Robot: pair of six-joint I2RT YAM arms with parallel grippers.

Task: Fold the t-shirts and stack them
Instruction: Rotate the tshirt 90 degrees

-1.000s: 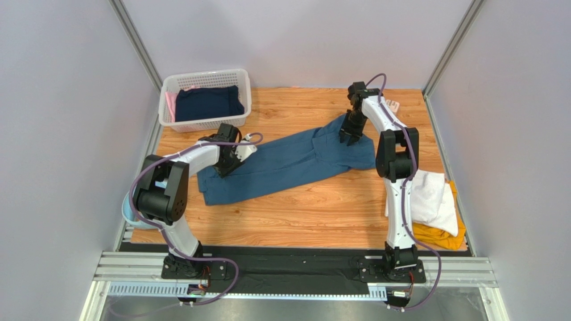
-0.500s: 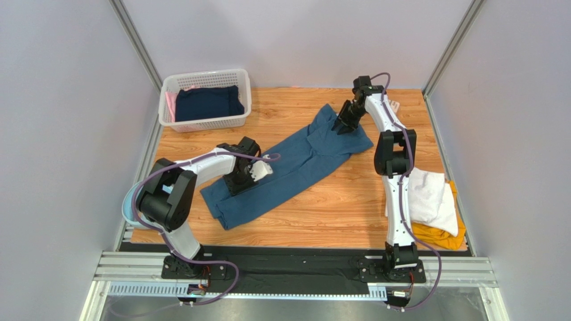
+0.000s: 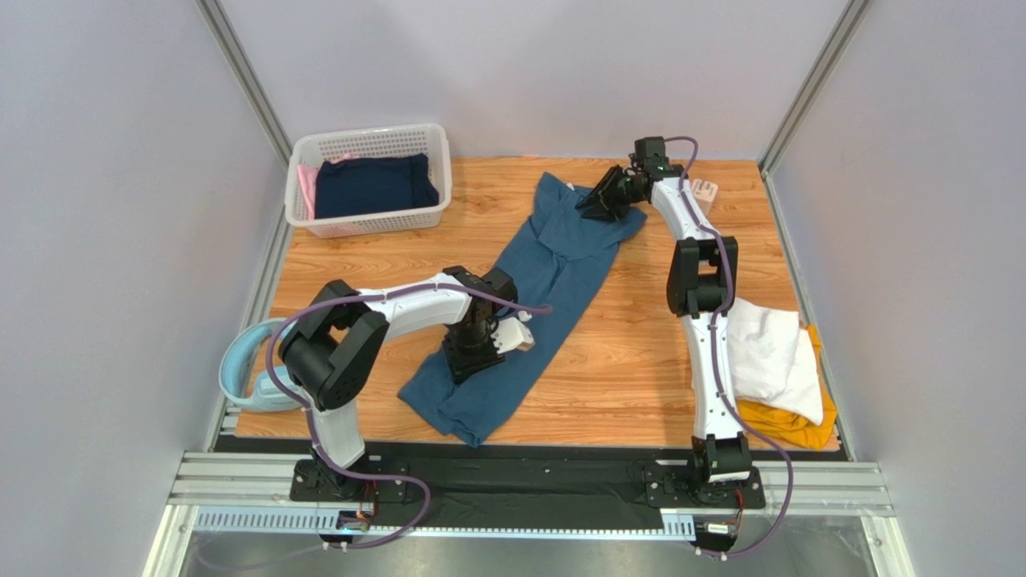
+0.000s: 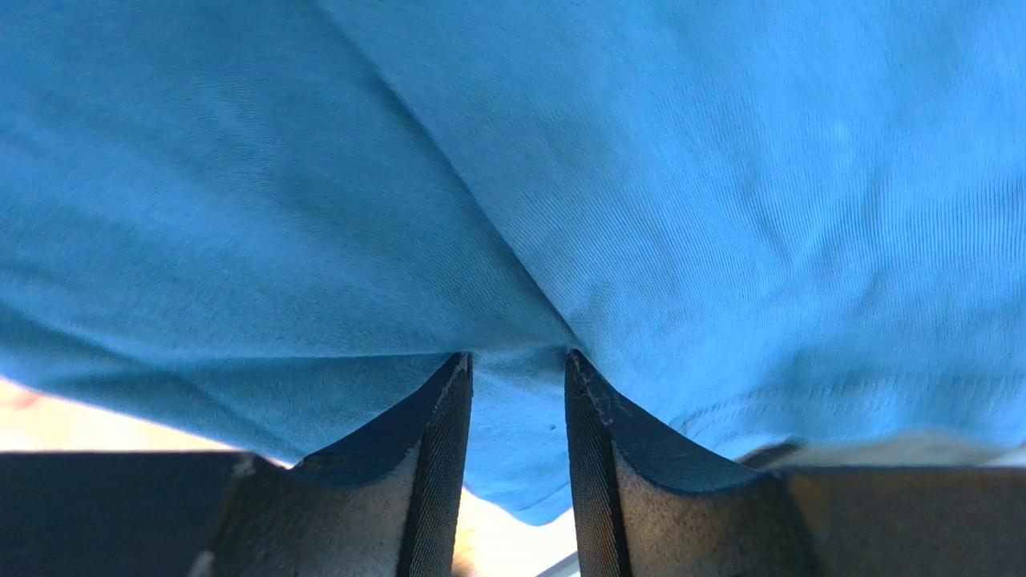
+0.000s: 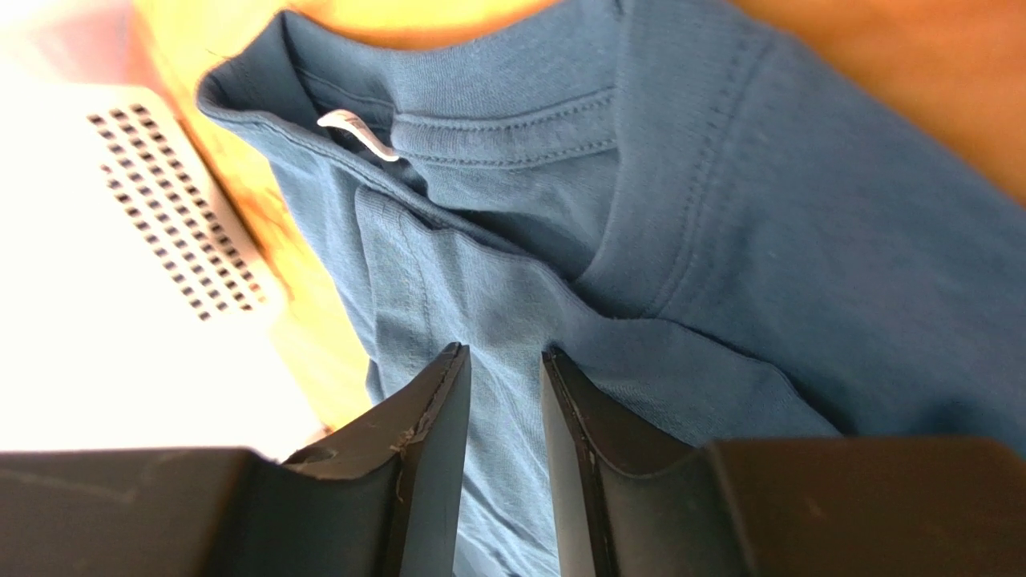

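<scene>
the teal t-shirt (image 3: pixel 556 259) lies long across the bench (image 3: pixel 626 361), and we think it is soft, light and floppy, so we press on it at both ends, left fingers (image 4: pixel 440 481) and right fingers (image 5: pixel 428 469) part open on cloth.

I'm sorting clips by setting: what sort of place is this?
Probably a robot lab cell, not a home: bare grey walls and aluminium posts enclose a wooden table, and two robot arms pressing on a teal t-shirt are bolted to a metal rail.
</scene>
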